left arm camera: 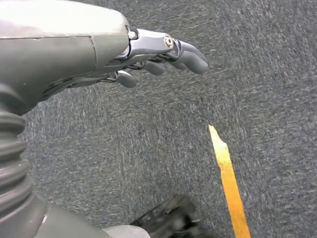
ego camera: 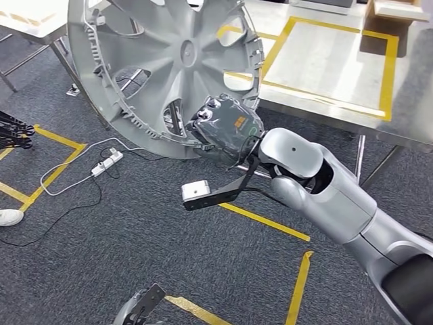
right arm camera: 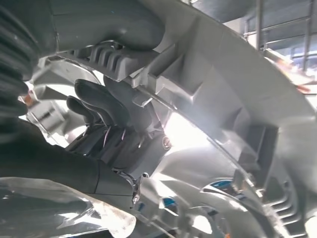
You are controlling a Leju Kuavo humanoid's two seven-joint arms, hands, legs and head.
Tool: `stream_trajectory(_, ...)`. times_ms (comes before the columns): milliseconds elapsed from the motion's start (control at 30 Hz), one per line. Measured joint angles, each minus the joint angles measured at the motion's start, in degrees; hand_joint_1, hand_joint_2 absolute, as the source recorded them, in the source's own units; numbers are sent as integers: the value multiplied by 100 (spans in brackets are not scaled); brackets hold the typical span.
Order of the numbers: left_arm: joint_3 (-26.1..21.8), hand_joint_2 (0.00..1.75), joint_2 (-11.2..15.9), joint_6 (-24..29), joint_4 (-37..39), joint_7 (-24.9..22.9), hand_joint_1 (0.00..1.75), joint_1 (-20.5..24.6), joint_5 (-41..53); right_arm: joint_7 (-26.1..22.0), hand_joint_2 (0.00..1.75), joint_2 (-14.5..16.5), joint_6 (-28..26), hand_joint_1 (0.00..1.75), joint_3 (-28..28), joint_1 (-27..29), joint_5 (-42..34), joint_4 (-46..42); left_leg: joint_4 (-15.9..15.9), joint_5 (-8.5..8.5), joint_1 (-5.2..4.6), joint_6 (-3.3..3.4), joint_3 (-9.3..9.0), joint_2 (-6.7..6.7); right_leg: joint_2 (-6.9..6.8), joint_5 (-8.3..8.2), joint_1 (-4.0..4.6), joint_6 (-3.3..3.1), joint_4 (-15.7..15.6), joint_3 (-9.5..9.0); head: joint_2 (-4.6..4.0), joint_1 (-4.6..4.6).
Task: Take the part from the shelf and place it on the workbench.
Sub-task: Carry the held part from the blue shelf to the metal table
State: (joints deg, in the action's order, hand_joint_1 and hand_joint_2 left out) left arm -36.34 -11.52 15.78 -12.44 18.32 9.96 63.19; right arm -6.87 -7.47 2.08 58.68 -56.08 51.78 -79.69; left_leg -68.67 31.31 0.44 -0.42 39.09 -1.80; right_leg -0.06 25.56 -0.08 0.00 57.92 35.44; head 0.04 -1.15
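Head view: right robot hand (ego camera: 224,128) grips wheel cover (ego camera: 168,64) rim — no legible writing; left robot hand (left arm camera: 149,54) released.

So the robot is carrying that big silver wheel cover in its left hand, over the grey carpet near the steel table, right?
Not quite: it is the right hand that grips the wheel cover at its rim, as the head view shows. The left hand holds nothing, its fingers stretched out over the carpet. The rest stands: the cover is big and silver, and the steel table is close by.

One wheel cover (ego camera: 168,61), two tables (ego camera: 327,68), one power strip (ego camera: 107,162).
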Motion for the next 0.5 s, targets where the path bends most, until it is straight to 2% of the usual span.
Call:
stream_trajectory(33, 1, 175, 3, 2, 0, -1, 0, -6, -3, -1, 175, 9, -5, 175, -4, 2, 0, 8, -446, 201, 13, -27, 193, 117, 75, -5, -9, -19, 0, -7, -1, 10)
stream_trajectory(67, 1, 175, 5, 2, 0, -1, 0, -12, -5, 0, 175, 10, -6, 175, -3, 5, 0, 18, -660, 239, 13, -31, 293, 126, 133, -6, -6, -20, 6, -8, 0, 11)
stream_trajectory(100, 1, 175, 7, 3, 0, -1, 0, -15, -8, 1, 175, 10, -7, 175, -3, 6, 1, 28, -653, 160, 13, -26, 294, 131, 195, -5, -5, -19, 15, -8, -1, 11)
stream_trajectory(133, 1, 175, 8, 4, 0, -1, 0, -15, -9, 1, 175, 11, -8, 175, -3, 7, 4, 37, -427, -17, 15, -14, 196, 150, 259, -4, -7, -17, 23, -11, -1, 11)
stream_trajectory(167, 1, 175, 9, 7, 0, -1, 0, -14, -11, 3, 175, 14, -11, 175, -4, 7, 8, 43, -54, -242, 19, 4, 32, 209, 319, -1, -10, -12, 33, -11, 0, 12)
stream_trajectory(200, 1, 175, 10, 9, 0, -1, 0, -13, -18, 6, 175, 19, -20, 175, -5, 6, 15, 49, 323, -413, 29, 25, -135, 326, 377, 1, -7, -1, 45, 0, -1, 12)
stream_trajectory(233, 1, 175, 12, 11, 0, -1, 0, -13, -26, 11, 175, 27, -28, 175, -5, 5, 22, 57, 639, -511, 39, 41, -270, 431, 431, -3, -9, 18, 58, 22, 0, 10)
stream_trajectory(300, 1, 175, 13, 13, 0, -1, 0, -17, -46, 22, 175, 42, -48, 175, -9, 7, 37, 80, 879, -508, 40, 65, -361, 549, 523, -29, -24, 81, 63, 85, 0, 7)
stream_trajectory(333, 2, 175, 12, 15, 0, -1, 0, -19, -51, 27, 175, 47, -52, 175, -11, 10, 42, 92, 919, -507, 38, 81, -368, 510, 566, -47, -36, 120, 55, 110, 1, 6)
stream_trajectory(367, 2, 175, 10, 17, 0, -1, 0, -18, -54, 30, 175, 48, -56, 175, -16, 13, 45, 104, 935, -524, 39, 108, -372, 463, 547, -40, -44, 155, 57, 144, 0, 5)
stream_trajectory(433, 4, 175, 1, 21, 0, 0, 0, -11, -63, 37, 175, 48, -58, 175, -27, 9, 48, 121, 987, -560, 52, 170, -391, 363, 351, 116, -36, 210, 258, 271, -1, -18)
stream_trajectory(500, 4, 175, -5, 22, 0, 2, 0, -20, -86, 59, 175, 48, -62, 175, -36, 13, 48, 129, 1002, -568, 50, 201, -395, 264, 121, 460, -36, 249, 915, 573, -1, -40)
